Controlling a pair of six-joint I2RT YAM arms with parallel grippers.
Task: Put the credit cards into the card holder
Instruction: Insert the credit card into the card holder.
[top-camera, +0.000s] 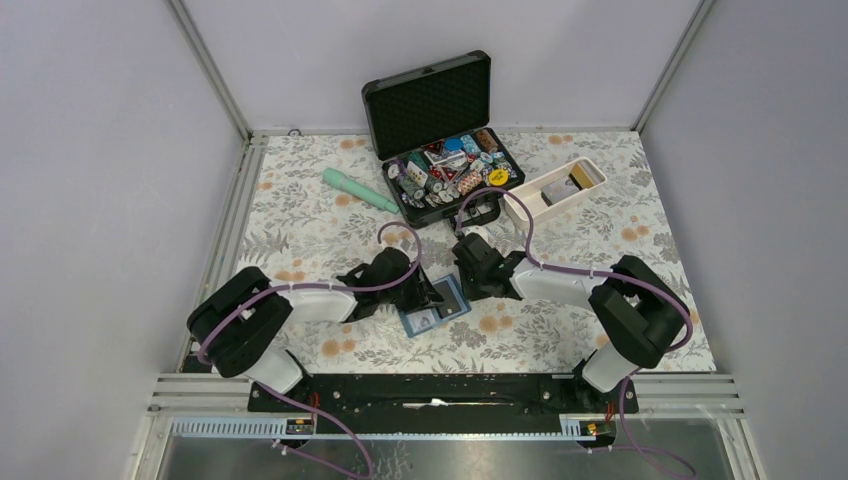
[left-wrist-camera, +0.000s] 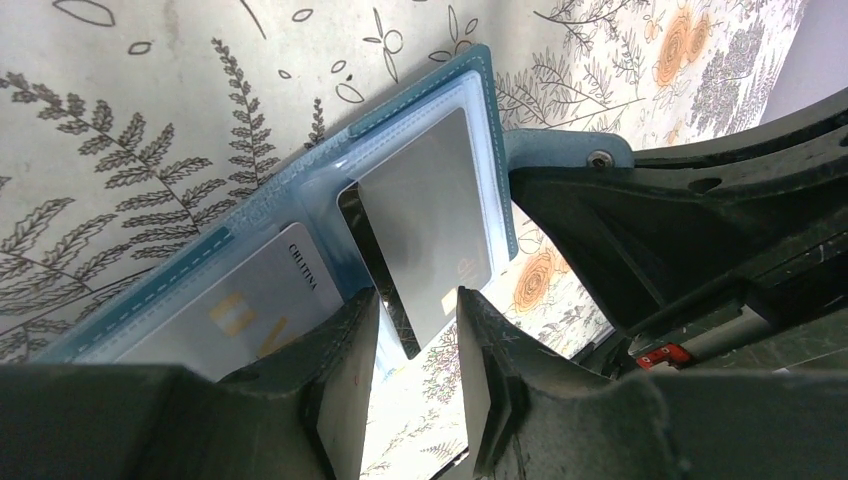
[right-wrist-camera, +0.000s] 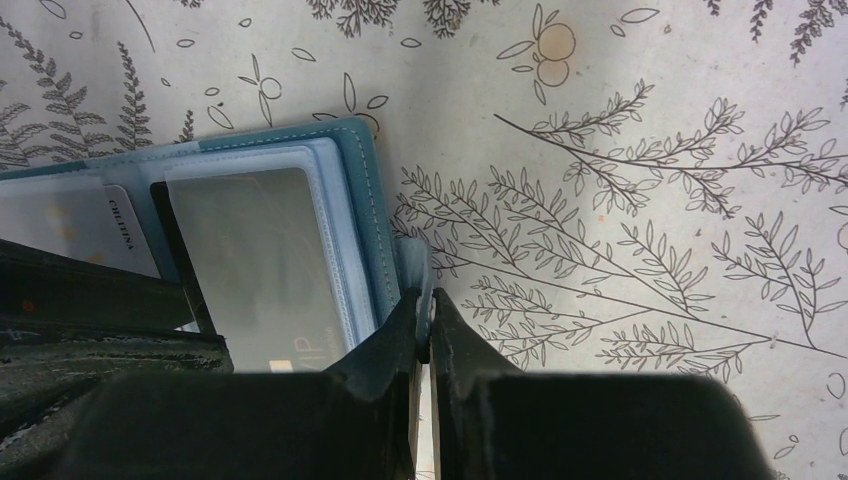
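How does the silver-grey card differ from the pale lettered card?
The silver-grey card is darker grey; the pale lettered card carries printed text and a gold mark. The silver-grey card lies by the card holder's snap tab, the pale lettered card on the other leaf. Both sit in it.

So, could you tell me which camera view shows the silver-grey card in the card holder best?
Left wrist: the silver-grey card lies large, nearly whole, in the card holder. Right wrist hides its lower end behind the jaws; top external shows only a tiny patch.
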